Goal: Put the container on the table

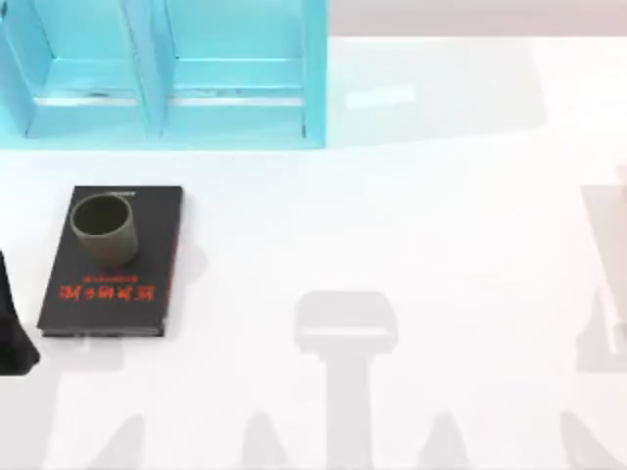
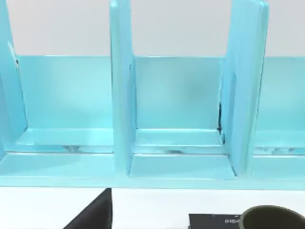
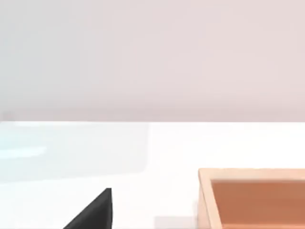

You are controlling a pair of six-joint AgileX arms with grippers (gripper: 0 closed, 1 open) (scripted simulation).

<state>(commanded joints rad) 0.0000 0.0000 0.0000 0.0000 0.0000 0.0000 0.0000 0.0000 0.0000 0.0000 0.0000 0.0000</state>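
Cup [image 1: 103, 229] stands upright on the black book [image 1: 116, 264], toward the book's far end, nearest the turquoise shelf [image 1: 167, 73], on the white table [image 1: 411, 215]. My left arm [image 1: 14, 328] waits just left of the book; I cannot tell either claw's state.

A black book [image 1: 110, 262] lies near a turquoise shelf unit [image 1: 162, 73]; perhaps an orange-brown tray [image 3: 255, 198].

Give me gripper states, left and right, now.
Left gripper: at the table's left edge beside the black book, holding nothing; open or shut cannot be told.
Right gripper: cannot be told, holding nothing visible.
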